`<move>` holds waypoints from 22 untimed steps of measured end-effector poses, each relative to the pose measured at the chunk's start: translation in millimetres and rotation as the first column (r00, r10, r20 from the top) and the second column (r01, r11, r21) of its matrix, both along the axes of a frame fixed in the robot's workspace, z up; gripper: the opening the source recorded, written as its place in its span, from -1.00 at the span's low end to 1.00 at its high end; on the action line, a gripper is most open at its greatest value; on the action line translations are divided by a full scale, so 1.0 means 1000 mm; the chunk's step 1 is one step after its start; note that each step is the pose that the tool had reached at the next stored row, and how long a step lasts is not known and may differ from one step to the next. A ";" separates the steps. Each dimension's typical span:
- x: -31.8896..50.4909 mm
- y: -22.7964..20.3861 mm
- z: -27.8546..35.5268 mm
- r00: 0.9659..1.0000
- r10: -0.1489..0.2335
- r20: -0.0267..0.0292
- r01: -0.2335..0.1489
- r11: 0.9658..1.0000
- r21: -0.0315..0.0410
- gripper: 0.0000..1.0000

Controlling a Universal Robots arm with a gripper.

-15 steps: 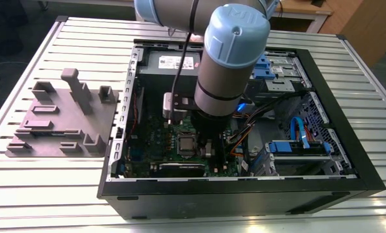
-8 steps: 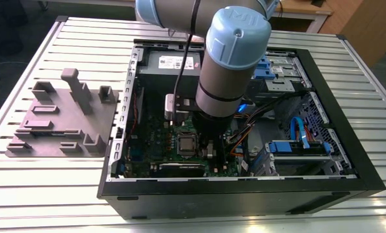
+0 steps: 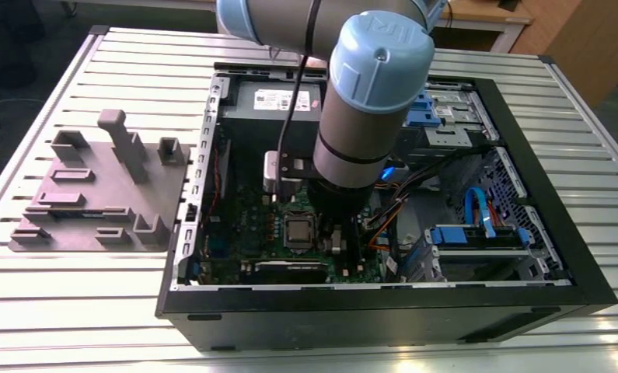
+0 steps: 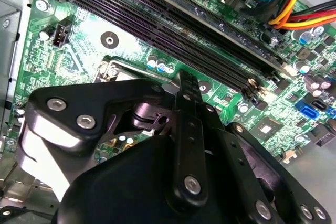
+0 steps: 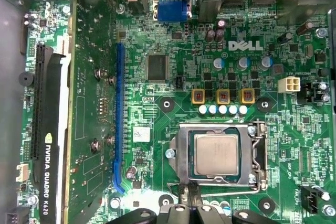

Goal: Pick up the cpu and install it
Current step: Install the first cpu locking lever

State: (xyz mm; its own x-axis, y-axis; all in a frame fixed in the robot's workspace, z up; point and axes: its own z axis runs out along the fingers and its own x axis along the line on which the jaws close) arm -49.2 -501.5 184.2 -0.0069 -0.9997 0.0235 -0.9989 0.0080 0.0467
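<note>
Exterior view: my arm point(image 3: 361, 116) reaches down from the upper middle of the frame into an open computer case point(image 3: 392, 315), which lies on its side on a slatted metal bench point(image 3: 60, 311). A grey plate point(image 3: 91, 194) with upright blocks rests on the bench at the left of the frame, just beside the case and apart from my arm. Inside the case the green circuit board point(image 3: 236, 225) faces up. Its socket point(image 3: 299, 231) shows in the lower middle of the frame, just left of my black wrist.

First wrist view: the cpu point(image 5: 216, 155) lies flat in the socket point(image 5: 181, 156), silver-grey top up, with the socket's metal frame around it and a wire lever point(image 5: 258, 150) along one side. My fingers point(image 5: 186, 195) are drawn together with nothing between them, their tips at the socket's edge, just beside the cpu and not gripping it. A long blue slot point(image 5: 119, 119) and a black graphics card point(image 5: 50, 145) lie well apart from the socket.

Second wrist view: one finger point(image 4: 187, 108) stands over the board, near the dark memory slots point(image 4: 173, 19).
</note>
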 end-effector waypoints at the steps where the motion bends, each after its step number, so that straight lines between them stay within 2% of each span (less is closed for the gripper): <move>1: 0.0004 0.0001 -0.0002 1.000 0.001 0.000 -0.001 1.000 0.005 -0.80; 2: 0.0007 0.0004 -0.0004 1.000 0.001 0.000 -0.001 1.000 0.008 -0.80; 4: 0.0007 0.0007 0.0001 1.000 0.002 0.000 -0.002 1.000 0.010 -0.80; 8: -0.0001 -0.0020 0.0005 1.000 0.006 -0.001 -0.005 1.000 0.017 -0.80; 10: 0.0002 -0.0014 0.0008 1.000 0.007 -0.001 -0.007 1.000 0.021 -0.80; 12: 0.0007 0.0006 0.0032 1.000 0.007 0.002 -0.007 1.000 0.030 -0.80; 15: 0.0008 0.0005 0.0050 1.000 0.008 0.002 -0.008 0.999 0.032 -0.80; 19: 0.0009 0.0005 0.0111 1.000 0.008 0.002 -0.008 0.999 0.033 -0.80; 22: 0.0009 0.0004 0.0133 1.000 0.008 0.002 -0.008 0.999 0.033 -0.80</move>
State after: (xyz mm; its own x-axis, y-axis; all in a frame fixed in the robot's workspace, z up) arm -48.3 -501.1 197.5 0.0010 -1.0000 -0.0091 -0.9990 -0.0014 0.0450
